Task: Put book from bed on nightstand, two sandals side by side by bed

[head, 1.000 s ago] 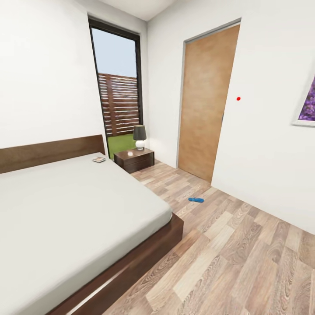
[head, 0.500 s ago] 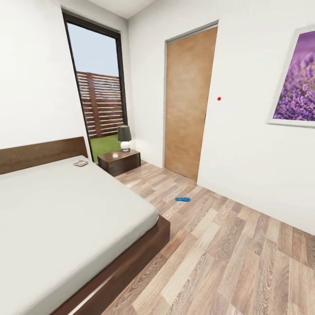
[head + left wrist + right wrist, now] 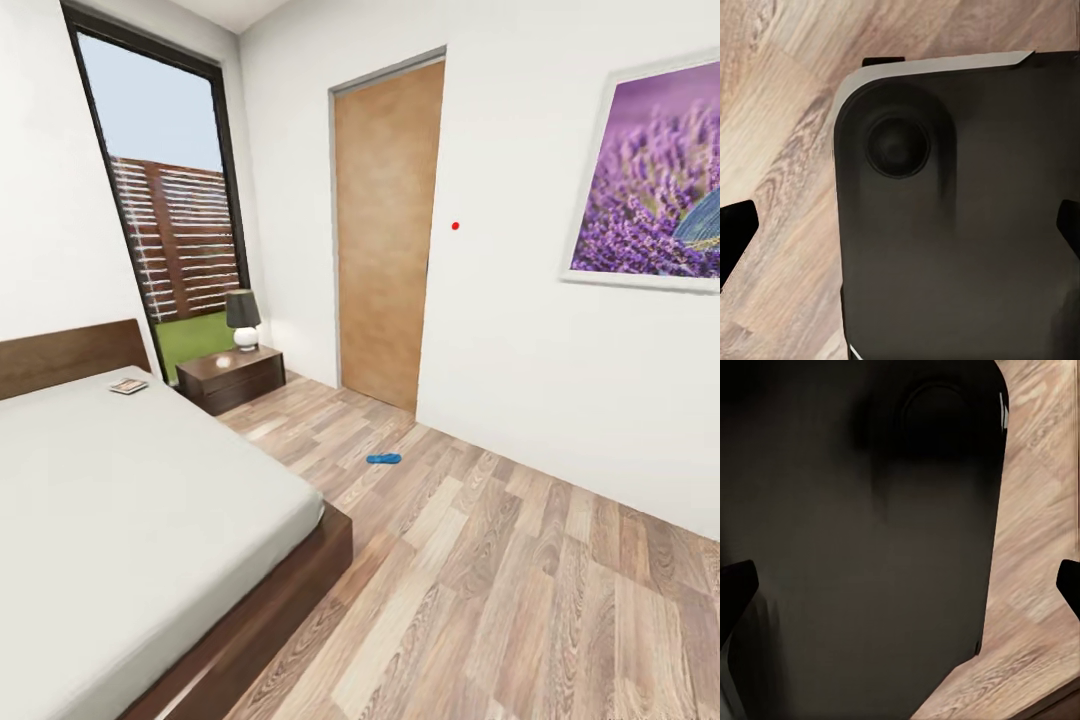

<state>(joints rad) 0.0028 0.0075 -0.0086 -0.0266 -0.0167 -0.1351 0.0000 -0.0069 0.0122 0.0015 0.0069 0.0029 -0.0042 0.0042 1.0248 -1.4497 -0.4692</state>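
Head cam: I see the bedroom, white walls, wood-plank floor (image 3: 520, 600); the bed (image 3: 130, 520) fills the lower-left, grey mattress on dark frame, headboard (image 3: 70, 355) against the far wall.

The book (image 3: 128, 386) lies flat on the mattress, at the head end near the edge facing the nightstand, just short of the headboard; cover detail too small to read.

The nightstand (image 3: 232, 378) stands beside the bed's head corner, under the tall black-framed window (image 3: 165, 200); a lamp (image 3: 243, 317) w/ dark shade sits toward the rear of its top; a small pale glare of light shows on the top, left of the lamp.

One blue sandal (image 3: 384, 459) lies on the floor, well apart from the bed's side rail, between the bed and the wooden door (image 3: 385, 230); I see one sandal here.

A red dot (image 3: 456, 226) marks the wall right of the door; a framed purple-flower picture (image 3: 650, 185) hangs further right.

Left wrist cam: dark robot body panel w/ pale trim (image 3: 960, 217) over plank floor; black fingertips (image 3: 735, 232) at both frame sides, well apart, so left gripper spread, nothing between.

Right wrist cam: dark panel (image 3: 855, 547), floor at one side; black fingertips (image 3: 735, 592) at both frame sides, so right gripper spread, nothing held.
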